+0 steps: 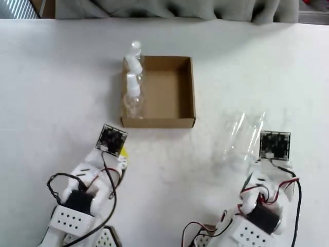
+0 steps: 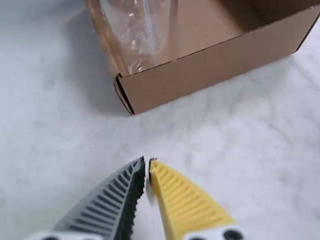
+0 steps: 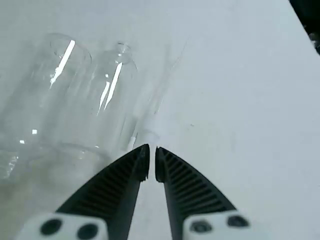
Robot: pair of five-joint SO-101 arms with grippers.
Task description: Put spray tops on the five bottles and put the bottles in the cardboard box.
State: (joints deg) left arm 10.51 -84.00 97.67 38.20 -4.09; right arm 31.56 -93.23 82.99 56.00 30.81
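The cardboard box [image 1: 169, 92] stands in the middle of the table. Three clear bottles with white spray tops lie along one side of it, one [image 1: 133, 98] nearer the arms and two [image 1: 133, 57] at the far corner. Clear bottles without tops [image 1: 241, 136] lie to the box's right, and two of them [image 3: 75, 95] [image 3: 117, 85] are in the right wrist view. A white spray top [image 3: 146, 131] with its thin tube lies on the table just beyond my right gripper [image 3: 150, 152], which is shut. My left gripper [image 2: 147, 164] is shut with nothing in it, a short way from the box corner [image 2: 125, 92].
The left arm [image 1: 87, 190] and right arm [image 1: 262, 206] rest at the near edge of the white table [image 1: 51, 92]. A grey cloth [image 1: 175, 7] lies along the far edge.
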